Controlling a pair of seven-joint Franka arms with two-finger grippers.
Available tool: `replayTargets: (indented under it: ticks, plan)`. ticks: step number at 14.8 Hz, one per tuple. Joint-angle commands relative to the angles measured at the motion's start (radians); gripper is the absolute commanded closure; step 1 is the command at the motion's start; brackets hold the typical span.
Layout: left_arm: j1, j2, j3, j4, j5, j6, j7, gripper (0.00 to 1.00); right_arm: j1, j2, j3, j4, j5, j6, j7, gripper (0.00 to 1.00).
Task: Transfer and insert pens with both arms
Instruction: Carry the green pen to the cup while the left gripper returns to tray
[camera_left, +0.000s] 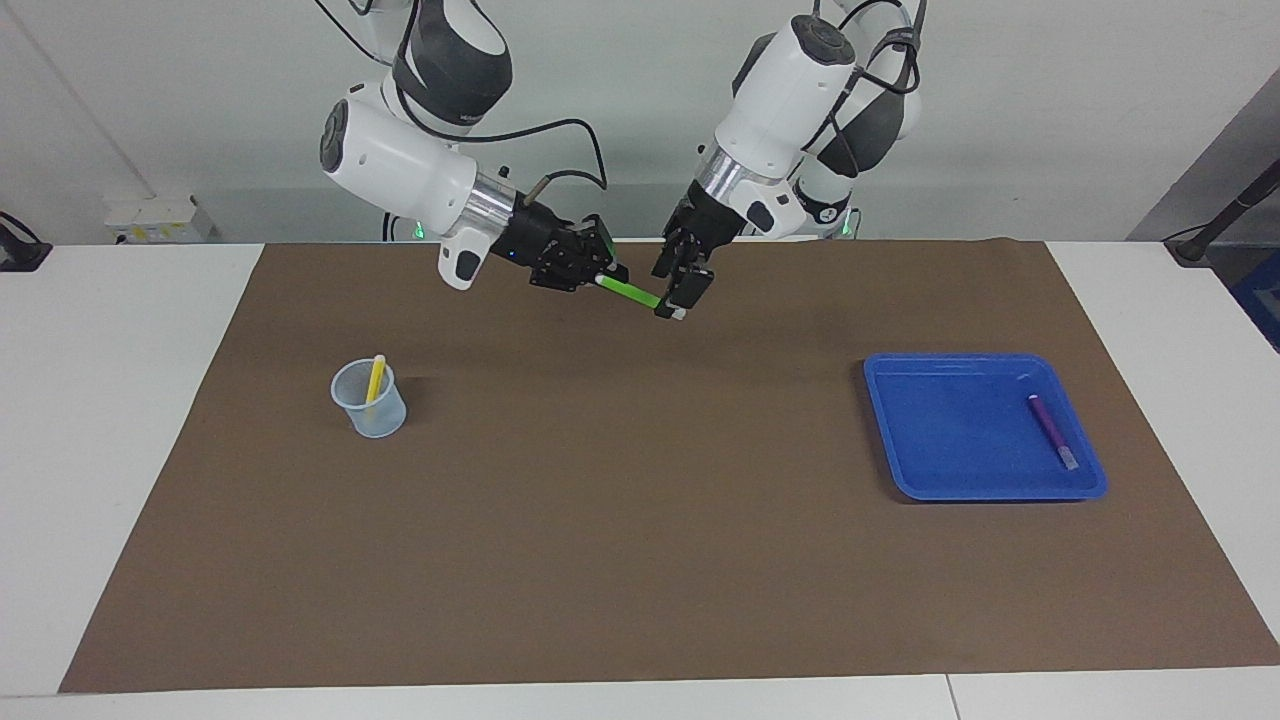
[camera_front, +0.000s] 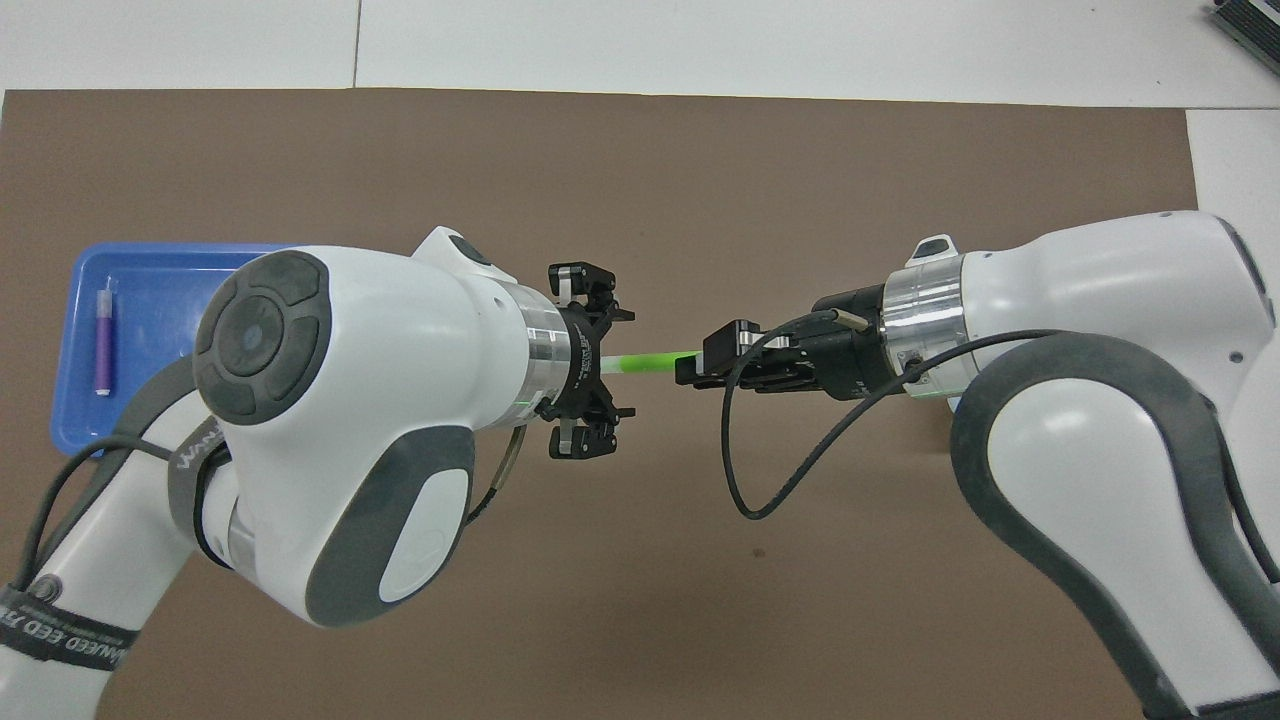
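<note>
Green pen (camera_left: 630, 292), over mat (camera_left: 640, 560): clamped by right gripper (camera_left: 604, 279) for handover; left gripper (camera_left: 683, 293) spread wide, releasing.

Three pens: one green (camera_left: 632, 292), one yellow (camera_left: 375, 377), one purple (camera_left: 1049, 427). One cup (camera_left: 370, 400), seemingly clear plastic. One tray (camera_left: 940, 420). One mat (camera_left: 640, 520). Two arms, so two grippers: left (camera_left: 684, 290) and right (camera_left: 603, 274)

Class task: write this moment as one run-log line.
stage: mid-air handover | left gripper: open | right gripper: shut on bright green pen | both over brown mat
</note>
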Motion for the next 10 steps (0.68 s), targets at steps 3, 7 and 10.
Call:
replayTargets:
  ticks: [3,7,10]
  plan:
    - [0.093,-0.042,0.018,-0.026,0.002,-0.123,0.177,0.00,-0.019,-0.008,0.000,0.000,-0.178,-0.031,0.023,1.00]
    - [0.237,-0.055,0.020,-0.026,0.002,-0.252,0.464,0.00,-0.053,-0.018,-0.002,0.003,-0.357,-0.086,0.023,1.00]
    - [0.341,-0.062,0.021,-0.016,0.003,-0.360,0.716,0.00,-0.054,-0.040,-0.008,0.006,-0.498,-0.136,0.029,1.00]
